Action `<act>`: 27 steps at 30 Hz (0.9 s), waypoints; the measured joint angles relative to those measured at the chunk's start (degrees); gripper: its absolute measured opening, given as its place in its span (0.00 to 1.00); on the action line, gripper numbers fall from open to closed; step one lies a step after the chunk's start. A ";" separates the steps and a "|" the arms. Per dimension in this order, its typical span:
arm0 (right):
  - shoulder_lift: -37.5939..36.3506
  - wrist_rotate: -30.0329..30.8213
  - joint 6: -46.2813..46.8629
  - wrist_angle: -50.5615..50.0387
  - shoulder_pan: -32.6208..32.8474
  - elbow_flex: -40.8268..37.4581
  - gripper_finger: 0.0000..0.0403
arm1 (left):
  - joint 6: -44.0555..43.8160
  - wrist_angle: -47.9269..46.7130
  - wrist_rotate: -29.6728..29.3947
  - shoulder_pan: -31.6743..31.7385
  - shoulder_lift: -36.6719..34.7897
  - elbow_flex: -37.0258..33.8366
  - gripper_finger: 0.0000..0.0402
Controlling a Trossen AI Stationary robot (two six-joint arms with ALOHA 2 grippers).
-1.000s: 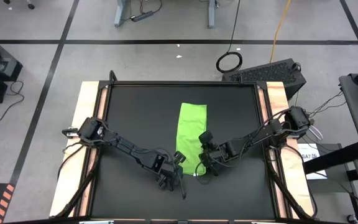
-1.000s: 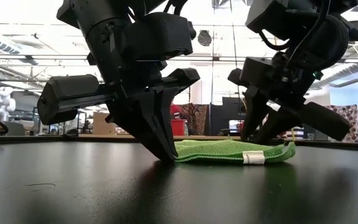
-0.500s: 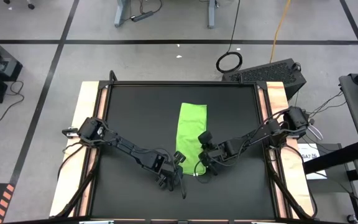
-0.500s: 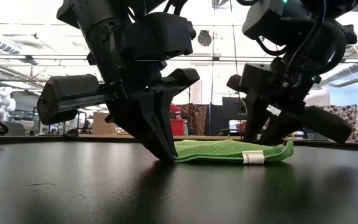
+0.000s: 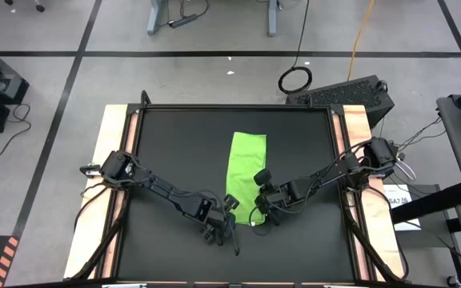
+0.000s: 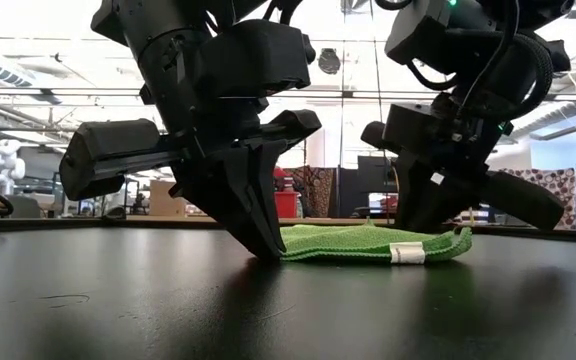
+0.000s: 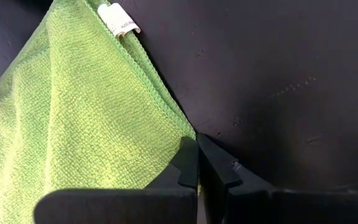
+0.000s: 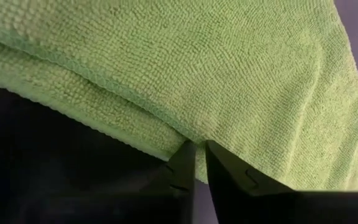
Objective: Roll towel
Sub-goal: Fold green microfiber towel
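The lime-green towel [image 5: 246, 164] lies flat on the black table as a narrow strip folded lengthwise, running from far to near. A white label [image 6: 406, 254] sits on its near edge. My left gripper [image 5: 231, 214] is at the towel's near left corner, shut on it; it also shows in the low view [image 6: 265, 250]. My right gripper [image 5: 261, 213] is at the near right corner, shut on the towel's edge, and shows in the low view [image 6: 420, 222]. My left gripper pinches the towel's near left corner [image 7: 188, 132] between its two fingers, slanting down from above. The corner stays down at the table and the cloth is slack. My right gripper pinches the towel's edge at the near right corner [image 8: 185, 135] between its two fingers, slanting down from above. Several layers show at the fold there. That corner [image 6: 462, 237] curls up a little; the rest lies on the table.
The black table top [image 5: 174, 144] has bare room on both sides of the towel and toward its far edge. Wooden strips [image 5: 115, 144] border the table's left and right sides. Both arms reach in from the side edges toward the near middle.
My right gripper has shifted a little toward the table's left at the near right corner and turned slightly. The towel's near right corner is still curled up a bit.
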 joint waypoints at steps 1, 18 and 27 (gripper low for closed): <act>0.00 -0.16 -0.09 -0.02 0.00 0.17 0.06 | -0.01 0.00 0.00 0.00 0.00 0.00 0.01; -0.15 2.80 1.02 -2.84 0.07 0.35 0.00 | -0.03 -0.02 0.00 0.00 0.00 0.00 0.01; -1.72 3.02 3.37 -5.78 1.28 0.37 0.00 | -0.05 -0.04 0.00 0.02 0.00 0.00 0.01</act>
